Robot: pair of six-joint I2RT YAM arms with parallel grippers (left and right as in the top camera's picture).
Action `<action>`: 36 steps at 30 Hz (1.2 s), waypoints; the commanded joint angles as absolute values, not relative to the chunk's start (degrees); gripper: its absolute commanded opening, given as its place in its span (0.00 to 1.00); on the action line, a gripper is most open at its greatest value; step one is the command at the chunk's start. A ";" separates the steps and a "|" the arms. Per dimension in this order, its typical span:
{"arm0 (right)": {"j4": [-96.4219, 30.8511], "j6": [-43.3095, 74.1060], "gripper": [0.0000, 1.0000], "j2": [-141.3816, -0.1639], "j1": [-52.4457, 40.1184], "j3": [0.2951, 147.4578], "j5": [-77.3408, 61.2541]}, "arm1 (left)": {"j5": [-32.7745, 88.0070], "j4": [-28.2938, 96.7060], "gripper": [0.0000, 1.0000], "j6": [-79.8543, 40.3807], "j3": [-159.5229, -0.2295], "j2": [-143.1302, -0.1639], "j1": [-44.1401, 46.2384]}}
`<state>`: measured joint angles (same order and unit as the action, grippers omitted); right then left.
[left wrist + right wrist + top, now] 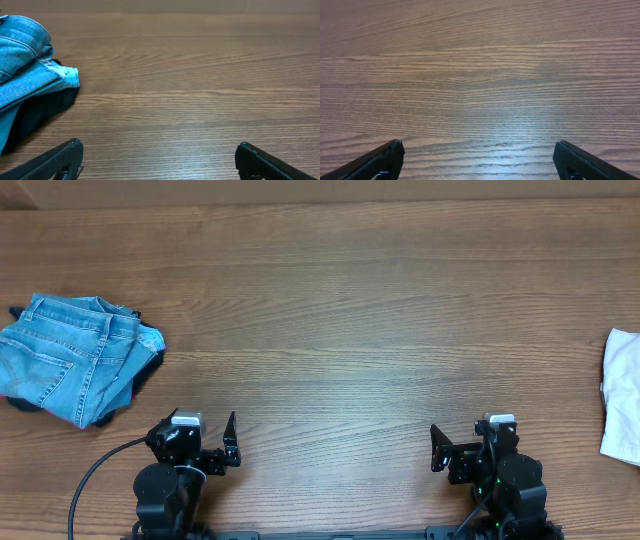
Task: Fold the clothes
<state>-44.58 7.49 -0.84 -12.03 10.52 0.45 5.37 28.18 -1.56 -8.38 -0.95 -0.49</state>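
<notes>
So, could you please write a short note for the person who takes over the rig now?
Left gripper: open, empty, raised near the front edge of the table.
Right gripper: open, empty, also near the front edge.
Jeans: folded at the far left, with dark fabric showing beneath them.
Pale cloth: at the right edge, mostly out of view.
Done: the jeans are folded.
Left: probably folding the pale cloth; nothing is gripped yet.
</notes>
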 commanded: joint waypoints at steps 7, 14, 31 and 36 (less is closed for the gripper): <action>-44.21 7.44 1.00 -0.23 -11.81 9.91 0.80 | 5.56 27.97 1.00 -2.35 -7.84 -0.27 -0.73; -44.21 7.44 1.00 -0.23 -11.81 9.91 0.80 | 5.56 27.97 1.00 -2.35 -7.84 -0.27 -0.73; -25.50 13.04 1.00 -0.23 -11.88 10.11 -36.36 | 27.75 26.72 1.00 -11.29 -9.08 -0.27 -0.73; -26.33 16.56 1.00 -6.09 -11.88 22.68 -24.32 | 18.70 29.50 1.00 -7.88 -28.67 -6.79 -0.73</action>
